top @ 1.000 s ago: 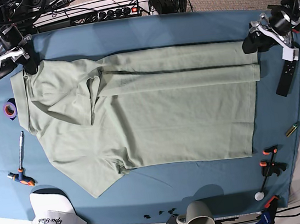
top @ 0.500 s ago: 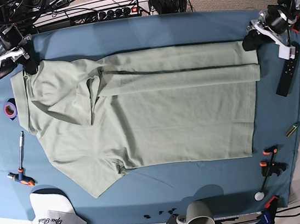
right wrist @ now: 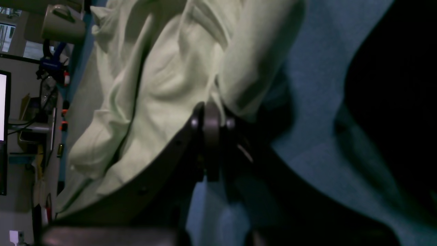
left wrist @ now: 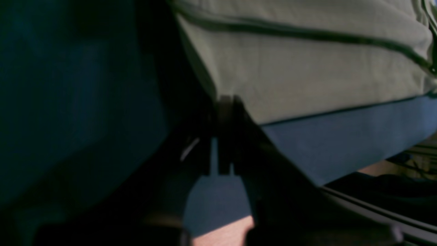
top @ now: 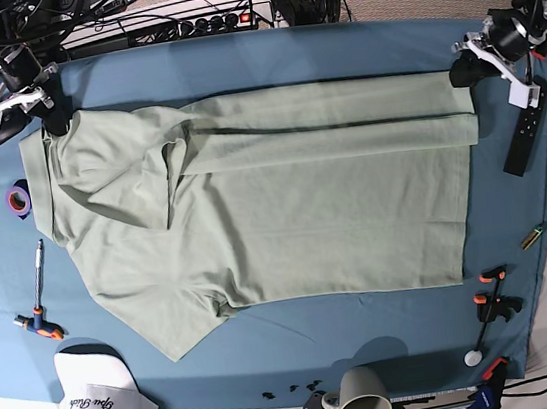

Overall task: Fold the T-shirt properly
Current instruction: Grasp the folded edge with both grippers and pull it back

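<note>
The left pincer (left wrist: 223, 102) is clenched on a corner of the T-shirt (top: 264, 206), its dark jaws pressed together with the pale green fabric edge caught at their tips. In the base view this pincer (top: 460, 74) sits at the far right corner of the shirt's folded upper strip. The right pincer (right wrist: 210, 114) is likewise clenched on the T-shirt, bunched green cloth gathered at its jaws; in the base view it (top: 53, 121) grips the far left corner. The sage-green T-shirt lies spread across the blue cloth (top: 333, 45) covering the worktop, its far edge folded over in a long band. Around it lie a white cap (top: 97, 394), a grey mug (top: 362, 398), a purple tape roll (top: 18, 201) and a black remote (top: 524, 139).
</note>
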`<state>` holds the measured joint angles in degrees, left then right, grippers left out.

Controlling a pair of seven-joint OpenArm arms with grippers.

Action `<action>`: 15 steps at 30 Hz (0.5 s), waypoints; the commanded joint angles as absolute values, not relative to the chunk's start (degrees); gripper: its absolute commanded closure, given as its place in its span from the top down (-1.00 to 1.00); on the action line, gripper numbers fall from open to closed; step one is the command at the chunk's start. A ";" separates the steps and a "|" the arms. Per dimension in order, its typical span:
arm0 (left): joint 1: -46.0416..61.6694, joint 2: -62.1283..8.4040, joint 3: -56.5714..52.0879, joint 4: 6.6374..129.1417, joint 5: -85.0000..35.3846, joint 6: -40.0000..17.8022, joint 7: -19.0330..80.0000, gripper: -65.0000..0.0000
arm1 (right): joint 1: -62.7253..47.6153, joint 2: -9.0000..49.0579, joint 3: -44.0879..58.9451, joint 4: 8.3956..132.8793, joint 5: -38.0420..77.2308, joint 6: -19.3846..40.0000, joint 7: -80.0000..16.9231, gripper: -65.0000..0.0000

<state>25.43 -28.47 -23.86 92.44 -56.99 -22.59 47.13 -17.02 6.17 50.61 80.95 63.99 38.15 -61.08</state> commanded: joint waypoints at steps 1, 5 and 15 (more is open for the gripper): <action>25.96 -29.47 -24.62 92.75 -54.81 -22.09 48.03 -1.00 | -16.03 6.48 49.50 82.00 65.39 40.00 -63.48 -1.00; 26.55 -29.52 -26.46 92.75 -54.61 -22.09 48.03 -1.00 | -16.08 6.48 49.50 83.26 65.54 40.00 -64.40 -1.00; 29.74 -29.47 -31.90 92.75 -56.42 -22.48 48.07 -1.00 | -17.63 6.46 49.43 85.30 67.53 40.00 -66.89 -1.00</action>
<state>29.21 -28.45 -31.53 92.29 -56.42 -22.52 47.92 -17.45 5.72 49.10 84.47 66.67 40.07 -67.07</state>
